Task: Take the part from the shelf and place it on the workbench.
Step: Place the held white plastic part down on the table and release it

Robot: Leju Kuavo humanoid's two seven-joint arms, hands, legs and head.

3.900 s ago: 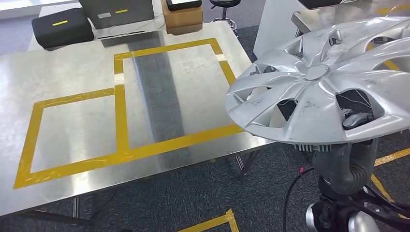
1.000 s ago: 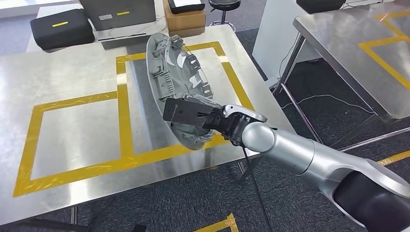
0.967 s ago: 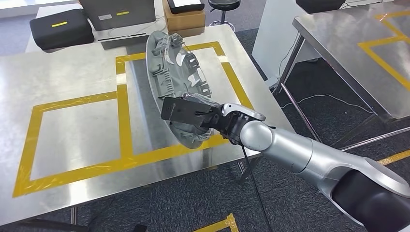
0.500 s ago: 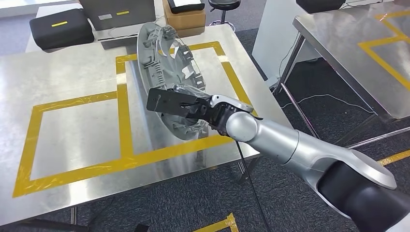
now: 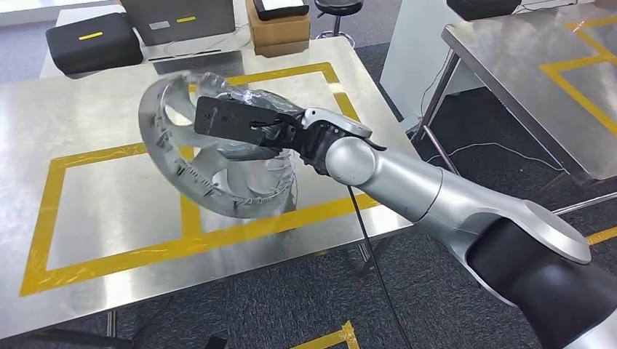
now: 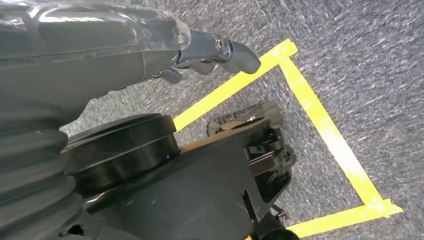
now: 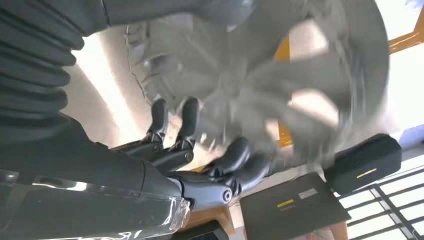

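Note:
The part is a silver wheel cover (image 5: pixel 211 171), tilted over the workbench (image 5: pixel 102 196) with its lower rim close to the steel top inside the right yellow tape frame (image 5: pixel 342 109). My right hand (image 5: pixel 244 123) reaches over its upper rim. In the right wrist view the wheel cover (image 7: pixel 285 70) is smeared by motion while my right hand (image 7: pixel 200 150) is sharp, with the fingers (image 7: pixel 187 117) stretched toward it and not wrapped around it. My left hand (image 6: pixel 200 50) hangs over the carpet and holds nothing.
A black case (image 5: pixel 93 40), a grey box (image 5: pixel 174 18) and a cardboard box (image 5: pixel 276 25) line the bench's far edge. A second steel table (image 5: pixel 538 73) stands to the right across a carpeted gap. The left tape frame (image 5: pixel 51 189) has bare steel inside.
The right arm carried the wheel cover in over the bench and leftward. In the last half second the cover swung from edge-on to leaning far left, away from the fingers.

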